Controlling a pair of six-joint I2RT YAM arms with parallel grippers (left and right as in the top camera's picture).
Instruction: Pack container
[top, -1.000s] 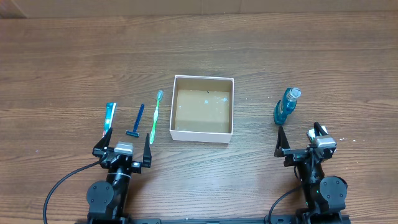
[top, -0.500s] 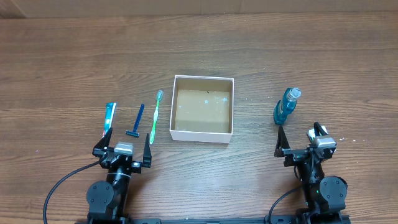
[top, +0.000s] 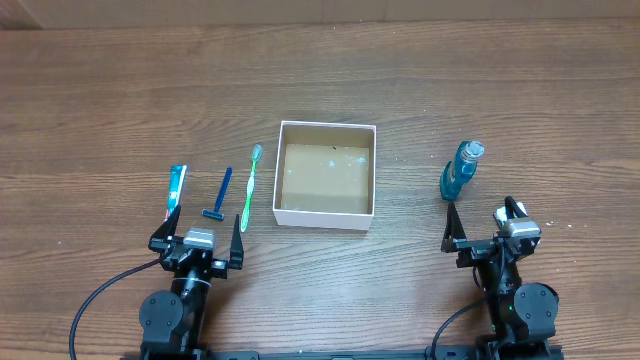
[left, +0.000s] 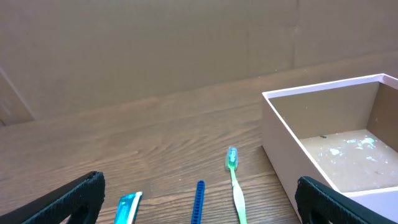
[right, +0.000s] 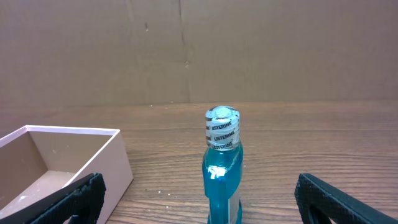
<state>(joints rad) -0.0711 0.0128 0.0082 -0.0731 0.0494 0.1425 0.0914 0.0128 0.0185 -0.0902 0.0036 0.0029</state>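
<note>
At the left of the wooden table (top: 120, 100) lie a toothpaste tube (top: 176, 185), a blue razor (top: 219, 194) and a green toothbrush (top: 250, 186), side by side and apart. Any print on the tube is too small to read. Just below them the left gripper (top: 202, 222) sits with its fingers spread wide, holding nothing. The box (top: 322, 217) stands in the middle of the table, just right of the toothbrush; its walls are white and its tan floor is flecked with pale spots. Well to its right stands an upright blue bottle (top: 460, 170), the band around its cap reading "LISTERINE". Right below it, the right gripper (top: 480, 222) is also wide open and empty.
</note>
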